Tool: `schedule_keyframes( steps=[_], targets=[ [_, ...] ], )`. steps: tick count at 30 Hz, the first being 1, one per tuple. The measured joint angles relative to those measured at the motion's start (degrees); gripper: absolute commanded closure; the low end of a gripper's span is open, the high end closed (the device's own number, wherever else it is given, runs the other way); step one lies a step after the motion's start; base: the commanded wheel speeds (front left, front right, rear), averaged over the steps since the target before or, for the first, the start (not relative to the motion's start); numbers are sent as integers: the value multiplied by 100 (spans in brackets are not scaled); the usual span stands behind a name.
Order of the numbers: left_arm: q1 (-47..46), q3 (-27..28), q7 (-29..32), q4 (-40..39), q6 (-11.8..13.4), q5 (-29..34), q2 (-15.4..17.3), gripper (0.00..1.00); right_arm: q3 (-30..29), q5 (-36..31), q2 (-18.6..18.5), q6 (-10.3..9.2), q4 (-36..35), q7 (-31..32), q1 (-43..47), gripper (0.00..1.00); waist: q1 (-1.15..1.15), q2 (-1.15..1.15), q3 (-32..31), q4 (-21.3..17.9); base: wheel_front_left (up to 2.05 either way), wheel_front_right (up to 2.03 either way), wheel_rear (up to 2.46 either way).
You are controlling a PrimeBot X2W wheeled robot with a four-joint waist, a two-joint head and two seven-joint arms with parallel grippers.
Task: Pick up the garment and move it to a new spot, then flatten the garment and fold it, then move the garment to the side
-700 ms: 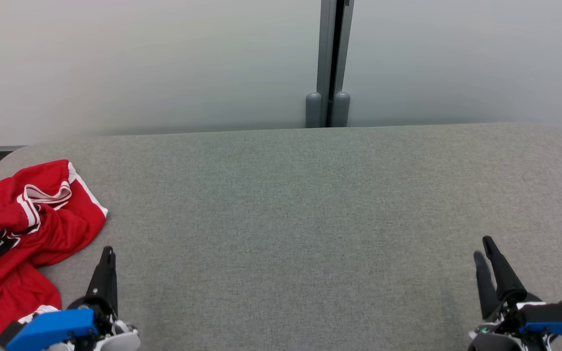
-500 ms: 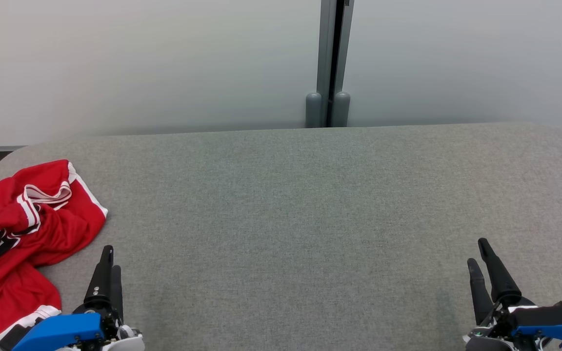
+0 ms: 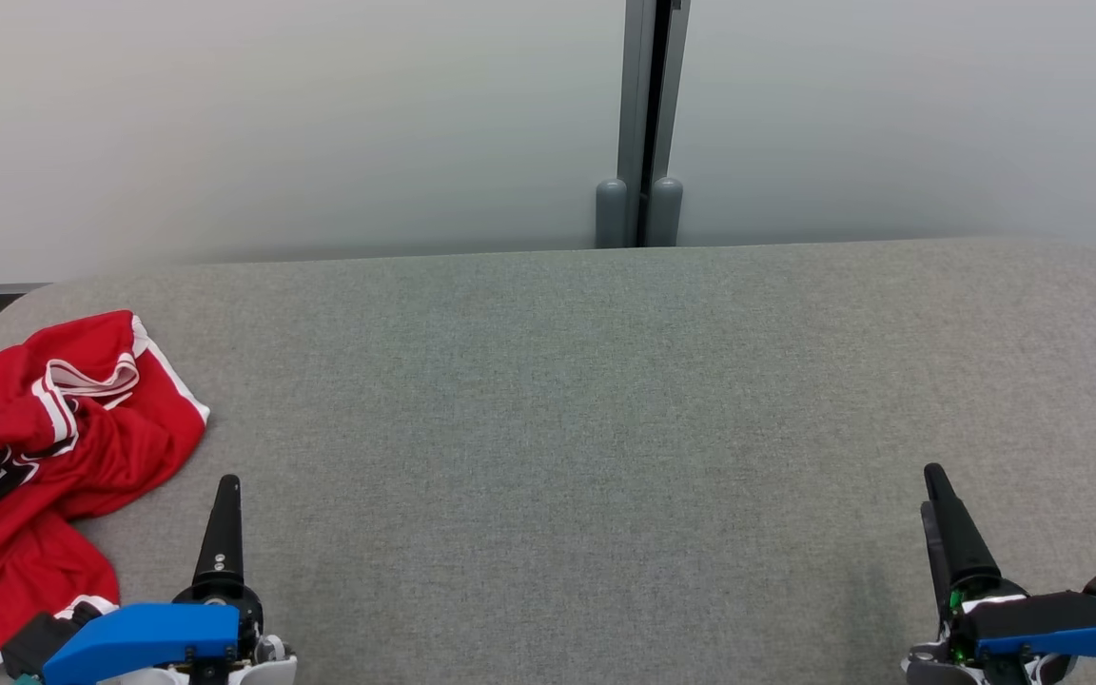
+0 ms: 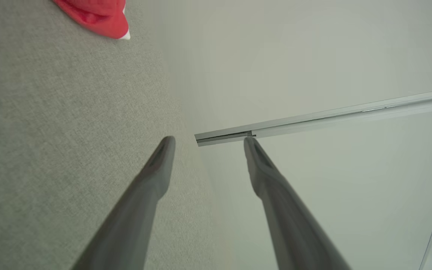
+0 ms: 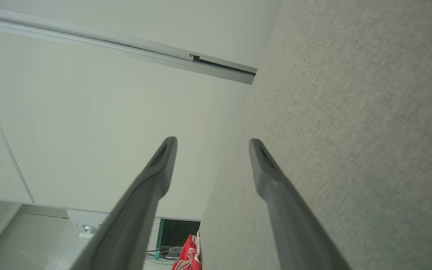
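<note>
Over the last moment both wrists have rolled. The left gripper, at the table's near edge towards its left end, leaned slightly away from the garment a moment ago. It now stands straighter and a touch further along the table's near edge, away from that end. The right gripper, at the table's near-right corner, showed two separate fingers before; in the head view they now line up almost one behind the other. The wrist views show each claw spread wide with nothing between its fingers. We read this as the arms settling into a ready pose, not a reach: the garment has not shifted, so picking it up is not yet begun, and the left arm is the nearer one for it. The garment lies crumpled at the table's left end, reaching the edge of the head view. It is a red jersey of smooth, thin-looking knit, with white-and-dark striped trim and a dark printed mark half lost in the folds, so we expect it to be limp and slippery and to sag when lifted. The table is covered in grey woven cloth, matte and finely grained, with rounded corners. The fingers are long, dark, hard and tapered, each with a narrow slot near its tip.
</note>
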Motion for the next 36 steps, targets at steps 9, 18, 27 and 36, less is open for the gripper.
schedule_keyframes(
  steps=[9, 18, 27, 36],
  targets=[
    [57, -179, -203, -33, 85, 985, 1, 0, 4, -1111, -1, 1, -20, -196, 3, 0, 0, 0, 8, 2, 0, 0, 0],
    [87, -342, -396, -48, 103, 1886, 5, 0, -36, -2073, -2, 1, 10, -390, 12, 0, 0, 0, 3, 7, 0, 0, 0],
    [105, -450, -556, -78, 154, 2591, 11, 0, -98, -3221, -7, 1, -64, -550, 33, 0, 0, 0, -11, 21, 0, 0, 0],
    [130, -553, -712, -78, 190, 3355, 14, 0, -87, -3968, -7, 7, -170, -703, 83, 0, 0, 0, -15, 30, 0, 0, 0]
  ],
)
